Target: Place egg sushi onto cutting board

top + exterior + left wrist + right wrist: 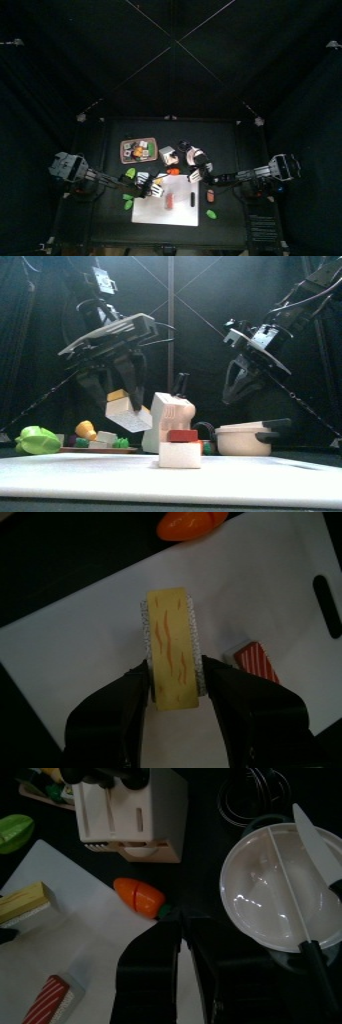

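Counter (114,215) of matte black carries everything. Largest on it is the cutting board (94,652), a flat, smooth white rectangle with a dark slot handle near one short edge. Beside the board stands a boxy white knife block (127,813) with dark handles sticking out of its top, and near that a glossy white pot (267,883) with a black handle and a white-bladed knife laid across its rim. Farther back sits a wood-coloured rectangular tray (138,150) of small sushi pieces.

The left pincer (174,687) is closed on the egg sushi (174,657), its two black jaws pressing the long sides near one end. The block is held above the board, not touching it. It is an oblong, yellow on the upper face with thin orange streaks, and grainy white along the sides; its long axis runs straight out from the jaws, away from the wrist. In the front view it hangs tilted, yellow side up.

The right pincer (181,963) hovers over the board's edge with its jaws open, holding nothing.

A red-and-white striped sushi piece (257,664) lies on the board, an orange piece (139,895) just off it, and a green oval piece (38,439) at the counter's left.

No writing is legible.
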### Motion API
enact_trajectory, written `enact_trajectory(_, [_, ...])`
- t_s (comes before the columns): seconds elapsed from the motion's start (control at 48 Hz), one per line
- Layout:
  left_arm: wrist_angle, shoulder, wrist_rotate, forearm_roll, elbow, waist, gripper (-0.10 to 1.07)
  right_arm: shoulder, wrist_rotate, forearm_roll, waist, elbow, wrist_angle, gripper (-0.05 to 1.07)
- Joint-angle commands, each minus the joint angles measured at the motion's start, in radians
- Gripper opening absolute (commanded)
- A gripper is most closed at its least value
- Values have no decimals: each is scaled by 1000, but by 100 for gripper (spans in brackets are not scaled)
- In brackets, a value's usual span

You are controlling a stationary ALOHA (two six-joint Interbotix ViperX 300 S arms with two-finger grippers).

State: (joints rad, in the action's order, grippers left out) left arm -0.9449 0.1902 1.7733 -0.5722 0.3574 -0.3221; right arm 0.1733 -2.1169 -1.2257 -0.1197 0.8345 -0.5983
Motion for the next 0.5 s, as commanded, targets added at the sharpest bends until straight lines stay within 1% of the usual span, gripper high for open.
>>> enact_trajectory(0.0, [-120,34,12,18,-86,-40,58,15,2,2,-8,-9,-3,52])
enact_trajectory(0.083, [-135,64,20,77,-110,-55,59,18,3,-6,-11,-9,-3,52])
enact_trajectory(0.146, [-132,91,26,127,-121,-55,59,18,3,-11,-11,-11,-2,52])
enact_trajectory(0.229, [-121,115,40,169,-132,-64,59,20,2,-11,-11,-14,-2,52])
enact_trajectory(0.292, [-115,127,55,167,-141,-75,59,18,2,-11,-11,-15,-3,52])
enact_trajectory(0.479, [-115,133,137,106,-149,-87,60,20,3,-11,-15,-18,-2,52])
